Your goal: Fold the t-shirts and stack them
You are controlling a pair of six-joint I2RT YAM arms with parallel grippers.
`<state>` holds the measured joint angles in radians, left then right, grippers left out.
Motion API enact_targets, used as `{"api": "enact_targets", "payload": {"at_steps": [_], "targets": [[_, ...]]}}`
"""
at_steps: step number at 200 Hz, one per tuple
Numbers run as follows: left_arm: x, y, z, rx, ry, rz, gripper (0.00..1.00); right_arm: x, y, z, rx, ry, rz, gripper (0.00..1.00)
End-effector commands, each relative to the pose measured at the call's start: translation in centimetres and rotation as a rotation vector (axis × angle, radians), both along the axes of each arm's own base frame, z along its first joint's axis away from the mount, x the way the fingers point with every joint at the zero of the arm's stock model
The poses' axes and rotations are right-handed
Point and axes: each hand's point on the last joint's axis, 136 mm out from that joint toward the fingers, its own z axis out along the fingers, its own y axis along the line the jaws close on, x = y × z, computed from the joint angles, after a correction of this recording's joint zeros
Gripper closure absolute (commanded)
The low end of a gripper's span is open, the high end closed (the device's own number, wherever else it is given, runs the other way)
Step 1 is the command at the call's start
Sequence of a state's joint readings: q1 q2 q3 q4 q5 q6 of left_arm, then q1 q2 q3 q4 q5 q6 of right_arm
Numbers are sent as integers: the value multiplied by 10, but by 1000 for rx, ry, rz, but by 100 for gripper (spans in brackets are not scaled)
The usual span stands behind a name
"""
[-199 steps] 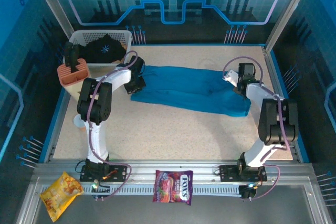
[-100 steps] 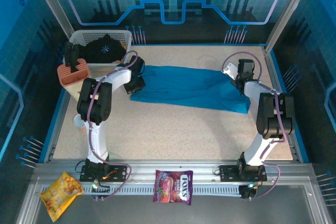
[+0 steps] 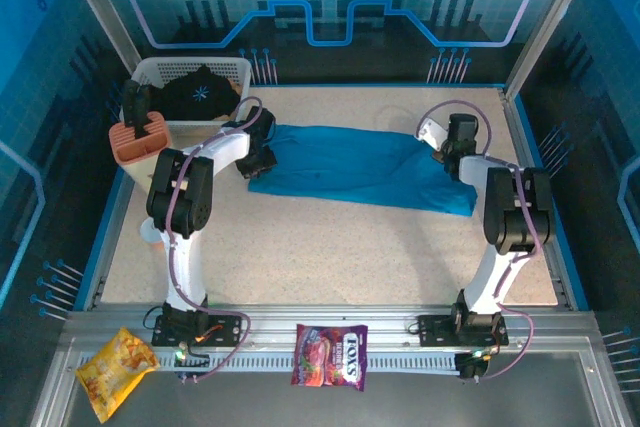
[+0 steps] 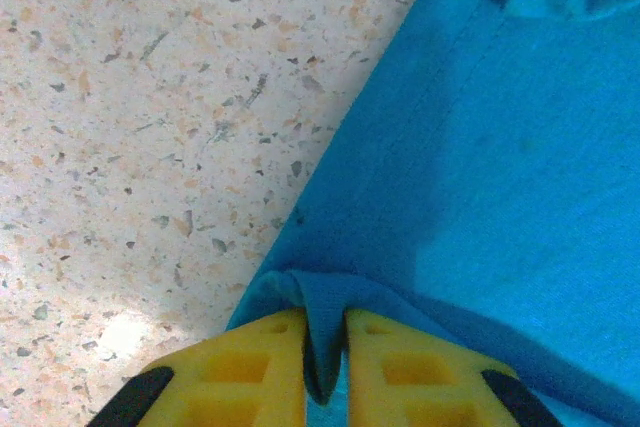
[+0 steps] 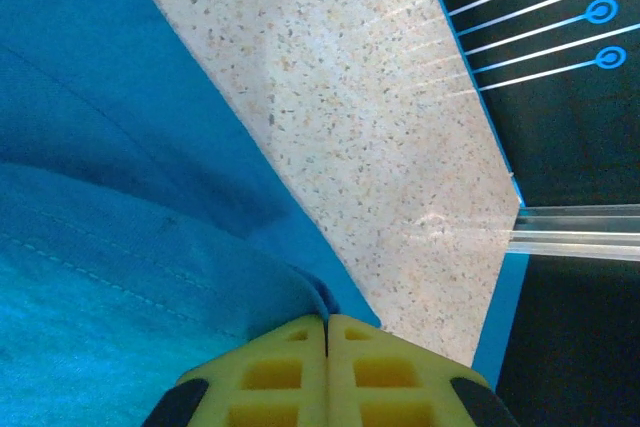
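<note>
In the top view, the teal-blue t-shirt (image 3: 360, 167) is laid as a long band across the far half of the speckled table (image 3: 330, 247). The left gripper (image 3: 262, 159) is set at its left end and the right gripper (image 3: 452, 155) at its right end. The black t-shirt (image 3: 200, 92) is left in the white basket (image 3: 190, 63) at the far left corner.

In the left wrist view, a raised fold of teal hem is pinched between the yellow fingers (image 4: 270, 367), which are parted only by the cloth.

In the right wrist view, the fingers (image 5: 270, 372) are pressed flush together, and the shirt's edge is puckered up into their tips, so it appears to be held.

A lengthwise fold is judged to be in hand. Both ends would next need to be set flat and released, then regripped for a crosswise fold.
</note>
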<state>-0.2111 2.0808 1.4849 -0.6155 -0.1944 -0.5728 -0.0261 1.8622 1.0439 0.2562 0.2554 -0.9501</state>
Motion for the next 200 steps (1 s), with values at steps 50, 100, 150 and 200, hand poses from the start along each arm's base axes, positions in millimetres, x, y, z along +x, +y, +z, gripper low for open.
{"api": "enact_targets", "payload": {"at_steps": [50, 100, 150, 200], "targets": [[-10, 25, 29, 115, -20, 23, 60, -5, -34, 75, 176, -228, -453, 54], [1, 15, 103, 162, -196, -22, 35, -81, -18, 108, 686, -77, -877, 52], [55, -25, 138, 91, -277, -156, 51, -136, 40, 50, 1039, 250, -984, 61], [130, -60, 76, 40, -196, -264, 100, -165, 69, 0, 1247, 338, -1094, 71]]}}
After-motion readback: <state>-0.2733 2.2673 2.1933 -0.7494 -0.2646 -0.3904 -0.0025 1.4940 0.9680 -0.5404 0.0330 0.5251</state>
